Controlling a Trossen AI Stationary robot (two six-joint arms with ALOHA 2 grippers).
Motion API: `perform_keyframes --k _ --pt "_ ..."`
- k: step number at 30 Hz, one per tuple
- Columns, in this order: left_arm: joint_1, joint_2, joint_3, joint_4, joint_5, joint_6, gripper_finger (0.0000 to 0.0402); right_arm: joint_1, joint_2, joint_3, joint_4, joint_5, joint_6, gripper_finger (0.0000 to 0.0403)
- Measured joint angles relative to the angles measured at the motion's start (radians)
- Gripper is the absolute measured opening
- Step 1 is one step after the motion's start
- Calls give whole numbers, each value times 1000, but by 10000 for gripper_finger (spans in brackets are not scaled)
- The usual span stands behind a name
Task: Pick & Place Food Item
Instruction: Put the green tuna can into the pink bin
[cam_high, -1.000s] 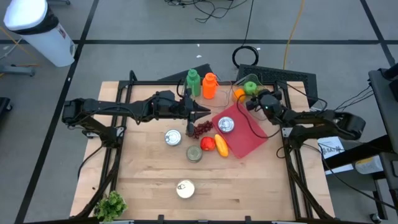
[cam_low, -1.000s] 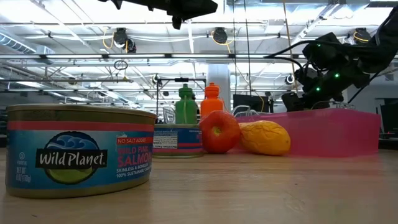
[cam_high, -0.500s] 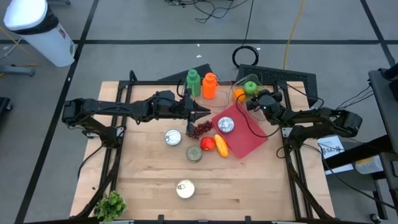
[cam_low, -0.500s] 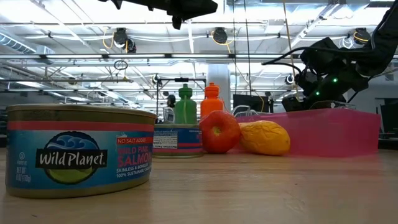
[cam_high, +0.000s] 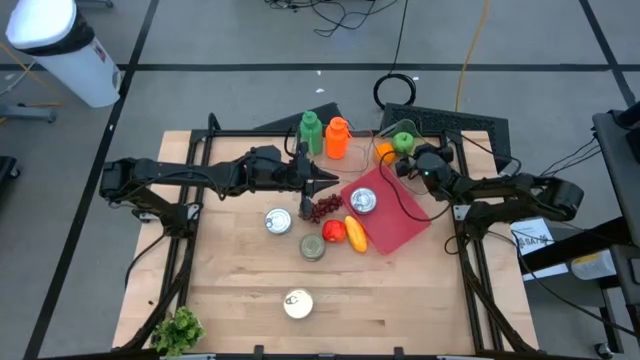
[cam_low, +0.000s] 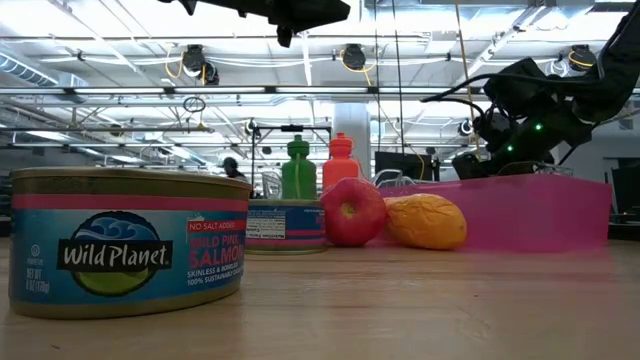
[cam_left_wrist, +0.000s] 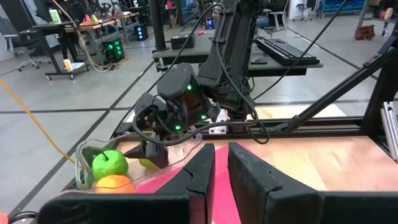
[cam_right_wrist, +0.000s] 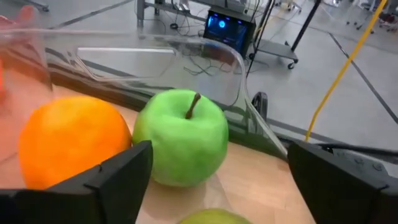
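A green apple (cam_right_wrist: 181, 135) and an orange (cam_right_wrist: 68, 140) sit side by side on the floor of a clear plastic container (cam_right_wrist: 239, 65) at the table's far right (cam_high: 395, 132). My right gripper (cam_right_wrist: 219, 150) is open and reaches into the container, nearly level. Its two fingers stand wide apart, and the apple lies just ahead of them, nearer one finger. In the high view the right gripper (cam_high: 408, 157) is beside the apple (cam_high: 402, 141). My left gripper (cam_high: 330, 181) hangs slightly open and still above the table's middle, with nothing in it.
A pink tray (cam_high: 400, 225) holds a can (cam_high: 363, 200). Near it lie grapes (cam_high: 325, 207), a red apple (cam_high: 333, 231), a yellow fruit (cam_high: 355, 234) and three cans (cam_high: 278, 220). Green and orange bottles (cam_high: 311, 133) stand at the far edge. Lettuce (cam_high: 177, 328) lies at the near left corner.
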Motion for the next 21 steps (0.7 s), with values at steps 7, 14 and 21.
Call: perform_keyframes --k 7,14,21 --pt "0 0 0 0 0 0 56 26 -70 0 21 -5 -92 329" --pt "-5 0 0 0 0 0 56 79 -182 0 25 -2 -179 330" --pt "-23 -11 0 -14 99 41 56 252 -345 0 26 -178 -194 329"
